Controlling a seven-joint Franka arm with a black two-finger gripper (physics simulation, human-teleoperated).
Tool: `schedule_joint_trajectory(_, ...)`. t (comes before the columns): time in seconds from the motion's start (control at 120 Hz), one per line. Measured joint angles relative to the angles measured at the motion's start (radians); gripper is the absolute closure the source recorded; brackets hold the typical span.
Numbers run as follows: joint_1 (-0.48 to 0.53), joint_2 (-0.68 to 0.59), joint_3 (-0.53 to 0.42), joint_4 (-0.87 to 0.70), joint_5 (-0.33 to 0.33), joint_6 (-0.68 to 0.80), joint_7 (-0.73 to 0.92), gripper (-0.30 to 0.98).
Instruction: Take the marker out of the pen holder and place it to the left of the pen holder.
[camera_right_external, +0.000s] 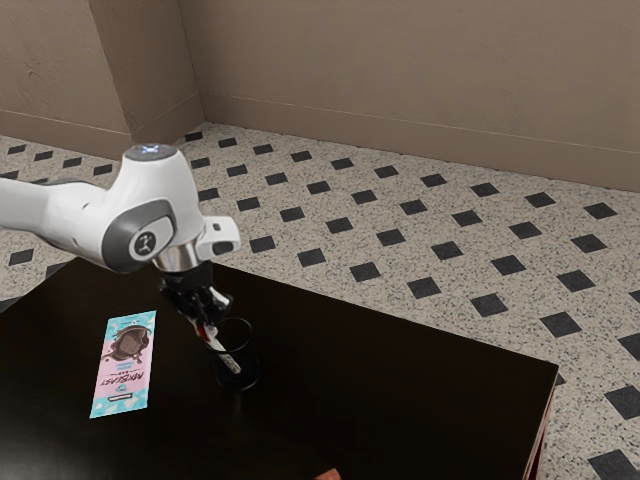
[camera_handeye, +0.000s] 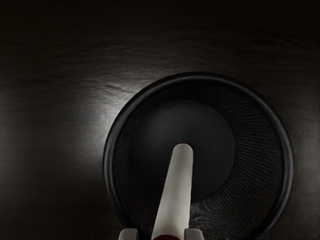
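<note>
Marker (camera_handeye: 175, 192) leaning inside the pen holder (camera_handeye: 200, 76) on the dark surface (camera_right_external: 400, 390), slanting lengthwise up toward the exterior view's left, with upper end between jaws parted wider than its thickness and apparently gripping nothing.

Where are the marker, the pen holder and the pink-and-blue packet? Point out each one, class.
Marker (camera_handeye: 176, 195), wrist view: on its pale barrel.
Pen holder (camera_handeye: 200, 77), wrist view: on its round black rim.
Pink-and-blue packet (camera_right_external: 125, 364), exterior view: middle of its printed face.
</note>
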Motion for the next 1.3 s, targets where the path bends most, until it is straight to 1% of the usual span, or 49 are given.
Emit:
schedule_joint_trajectory(0.117, 0.003, -0.015, -0.005, -0.011, 0.003, 0.001, 0.000, 0.72)
schedule_joint_trajectory(0.2, 0.000, -0.054, -0.013, -0.013, 0.008, 0.000, -0.004, 0.75)
schedule_joint_trajectory(0.333, 0.002, -0.179, -0.021, -0.024, 0.022, -0.029, -0.012, 0.77)
schedule_joint_trajectory(0.475, 0.024, -0.352, -0.021, -0.053, 0.046, -0.102, -0.025, 0.78)
schedule_joint_trajectory(0.567, 0.042, -0.386, -0.022, -0.051, 0.076, -0.137, -0.033, 0.78)
schedule_joint_trajectory(0.617, 0.058, -0.363, -0.022, -0.043, 0.087, -0.145, -0.035, 0.79)
schedule_joint_trajectory(0.7, 0.091, -0.277, -0.021, -0.012, 0.096, -0.125, -0.032, 0.79)
schedule_joint_trajectory(0.825, 0.144, -0.174, -0.021, 0.003, 0.100, -0.028, -0.002, 0.79)
schedule_joint_trajectory(0.95, 0.172, -0.057, -0.022, 0.048, 0.103, 0.076, 0.041, 0.79)
schedule_joint_trajectory(1.017, 0.196, 0.018, -0.020, 0.071, 0.093, 0.149, 0.073, 0.79)
schedule_joint_trajectory(1.083, 0.224, 0.102, -0.029, 0.143, 0.073, 0.215, 0.110, 0.79)
schedule_joint_trajectory(1.125, 0.223, 0.141, -0.018, 0.176, 0.062, 0.257, 0.134, 0.79)
schedule_joint_trajectory(1.3, 0.205, 0.230, -0.019, 0.208, 0.002, 0.387, 0.223, 0.79)
